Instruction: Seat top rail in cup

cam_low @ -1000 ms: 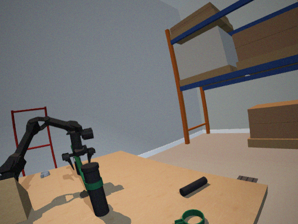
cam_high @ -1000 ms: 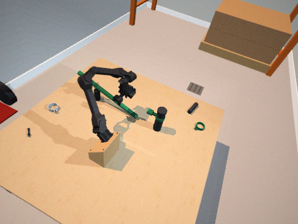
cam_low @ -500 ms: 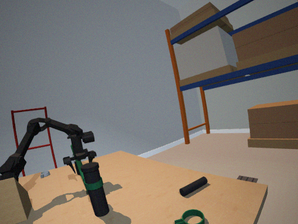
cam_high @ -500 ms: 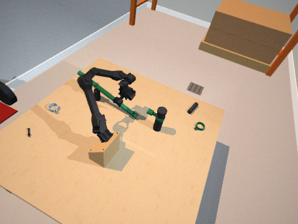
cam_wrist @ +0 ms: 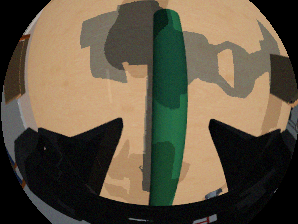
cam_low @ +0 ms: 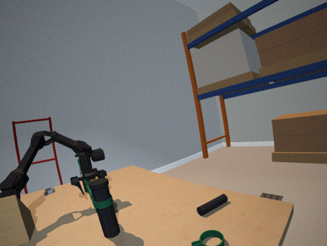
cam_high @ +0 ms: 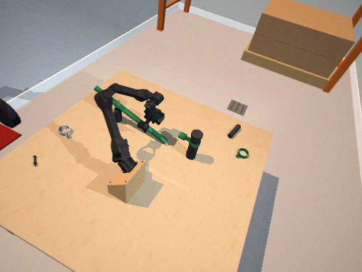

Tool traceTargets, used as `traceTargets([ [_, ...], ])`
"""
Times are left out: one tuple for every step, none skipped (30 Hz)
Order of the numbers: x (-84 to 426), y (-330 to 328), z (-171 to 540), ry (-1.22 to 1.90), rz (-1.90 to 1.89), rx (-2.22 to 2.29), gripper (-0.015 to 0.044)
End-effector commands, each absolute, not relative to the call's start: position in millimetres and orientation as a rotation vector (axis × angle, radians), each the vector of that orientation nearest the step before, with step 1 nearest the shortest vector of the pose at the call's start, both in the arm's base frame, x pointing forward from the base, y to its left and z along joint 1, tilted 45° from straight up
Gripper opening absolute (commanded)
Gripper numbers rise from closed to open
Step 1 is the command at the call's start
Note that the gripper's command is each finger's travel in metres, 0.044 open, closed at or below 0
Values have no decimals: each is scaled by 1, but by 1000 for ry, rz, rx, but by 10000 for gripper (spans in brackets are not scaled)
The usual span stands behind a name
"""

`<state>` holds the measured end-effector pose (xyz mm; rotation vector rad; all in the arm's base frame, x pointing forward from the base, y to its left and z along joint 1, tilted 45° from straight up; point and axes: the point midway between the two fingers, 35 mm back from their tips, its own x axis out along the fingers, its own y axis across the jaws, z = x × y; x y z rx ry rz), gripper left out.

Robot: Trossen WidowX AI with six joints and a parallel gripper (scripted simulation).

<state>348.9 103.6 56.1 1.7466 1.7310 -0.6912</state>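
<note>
- Two black tapered fingers of the gripper (cam_high: 151,122) (cam_low: 93,189) (cam_wrist: 165,120) stand wide apart with nothing gripped.
- Seen from the wrist, the long green round rail (cam_high: 132,114) (cam_low: 87,190) (cam_wrist: 170,100) runs from 6 to 12 o'clock through the gap, wood showing on either side of it; its cut end lies at 12.
- From above, that end is short of the green cup (cam_high: 182,135), which sits at about 2 o'clock from it, apart.
- The cup's green brace band (cam_high: 193,145) (cam_low: 103,203) circles the upright black cylindrical post (cam_high: 192,152) (cam_low: 107,222) just below its black cap (cam_high: 197,134) (cam_low: 98,183).
- Open wood separates the post from a black cylinder (cam_high: 234,131) (cam_low: 212,205) lying at 2 o'clock and a loose green ring (cam_high: 248,154) (cam_low: 223,239) at 3, both nearer the right edge.
- A silver ring (cam_high: 60,133) (cam_low: 49,191) lies at 9 o'clock from the post, toward the left edge.
- Pale wood-grain tabletop (cam_high: 178,221) (cam_low: 161,193) carries the arm's angled wooden block (cam_high: 135,185) (cam_low: 13,219) and soft shadows.
- Beyond, at 1 o'clock from above, brown boxes (cam_high: 296,46) (cam_low: 300,136) stand by an orange-posted rack (cam_high: 161,16) (cam_low: 197,96).
</note>
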Motion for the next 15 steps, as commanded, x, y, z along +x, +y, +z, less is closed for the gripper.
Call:
traceTargets([
  [348, 110, 50, 1736, -695, 1749, 440],
  [348, 111, 49, 1736, -694, 1749, 440],
  [348, 112, 47, 1736, -694, 1749, 440],
  [348, 113, 46, 1736, -694, 1750, 440],
  [348, 114, 45, 1736, -694, 1750, 440],
  [348, 115, 44, 1736, -694, 1750, 440],
  [348, 116, 43, 1737, -694, 1750, 440],
  [348, 118, 42, 1737, -694, 1750, 440],
  [348, 119, 41, 1737, -694, 1750, 440],
  [347, 120, 40, 1737, -694, 1750, 440],
  [347, 121, 39, 1737, -693, 1751, 440],
  [347, 122, 37, 1737, -693, 1751, 440],
  [347, 123, 36, 1737, -693, 1751, 440],
  [347, 125, 35, 1738, -693, 1751, 440],
  [347, 125, 34, 1738, -693, 1751, 440],
])
